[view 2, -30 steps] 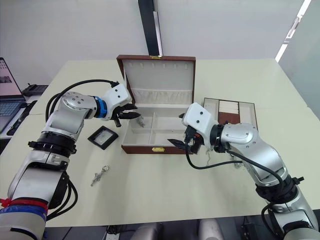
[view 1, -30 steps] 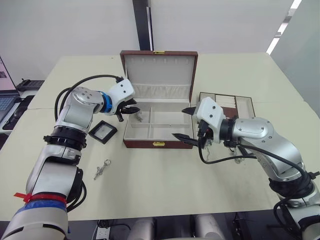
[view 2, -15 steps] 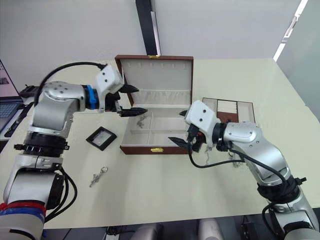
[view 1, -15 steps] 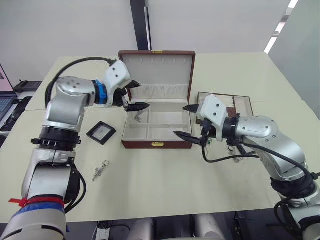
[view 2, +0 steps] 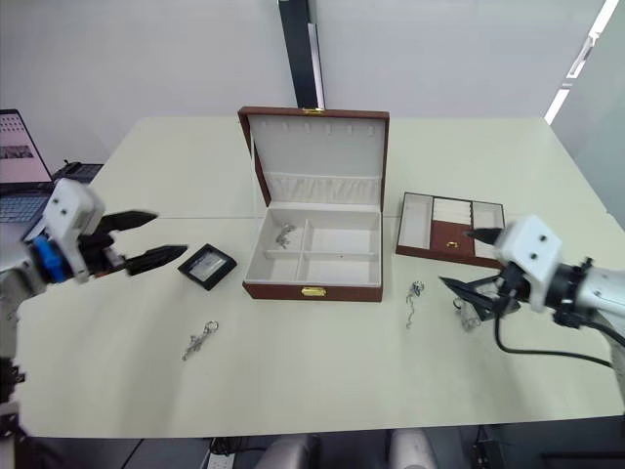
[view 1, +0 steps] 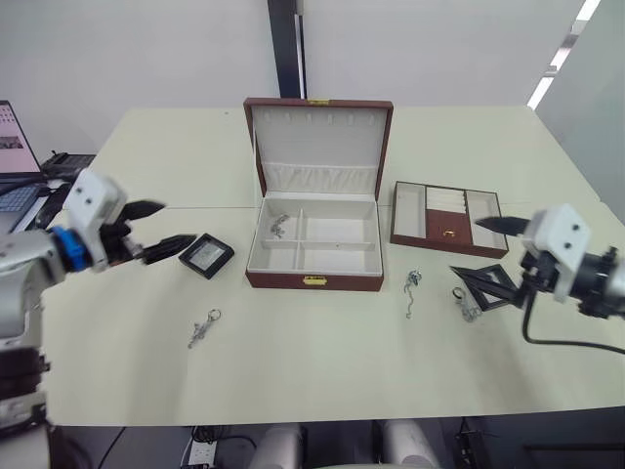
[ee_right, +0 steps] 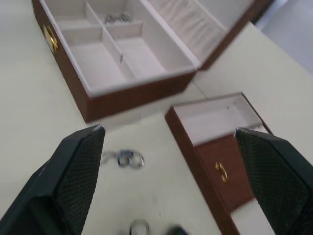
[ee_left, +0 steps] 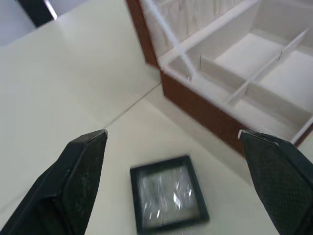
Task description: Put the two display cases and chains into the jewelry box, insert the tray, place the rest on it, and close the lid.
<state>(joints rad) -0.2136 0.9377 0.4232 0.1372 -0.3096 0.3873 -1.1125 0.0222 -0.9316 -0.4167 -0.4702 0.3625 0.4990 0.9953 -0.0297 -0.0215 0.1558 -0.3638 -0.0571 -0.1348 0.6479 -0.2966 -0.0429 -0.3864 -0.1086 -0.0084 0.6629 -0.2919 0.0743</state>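
The jewelry box (view 1: 312,280) stands open at mid-table with its lid (view 1: 318,145) upright. A small silvery chain (view 1: 277,226) lies in its back-left compartment. One black-framed display case (view 1: 206,254) lies on the table left of the box. My left gripper (view 1: 166,227) hovers open just left of that case, holding nothing. The tray (view 1: 447,220) sits right of the box. In front of it lie a thin chain (view 1: 412,289) and a ring-topped piece (view 1: 467,311). My right gripper (view 1: 480,251) is open and empty above that piece.
Another silvery chain piece (view 1: 202,329) lies near the front left of the table. A laptop (view 1: 18,147) stands beyond the table's left edge. A dark pillar (view 1: 284,49) rises behind the table.
Both arms have pulled back from the box, the left one to the left past the display case, the right one rightward beyond the tray. The left gripper opened, and the chain stays in the box.
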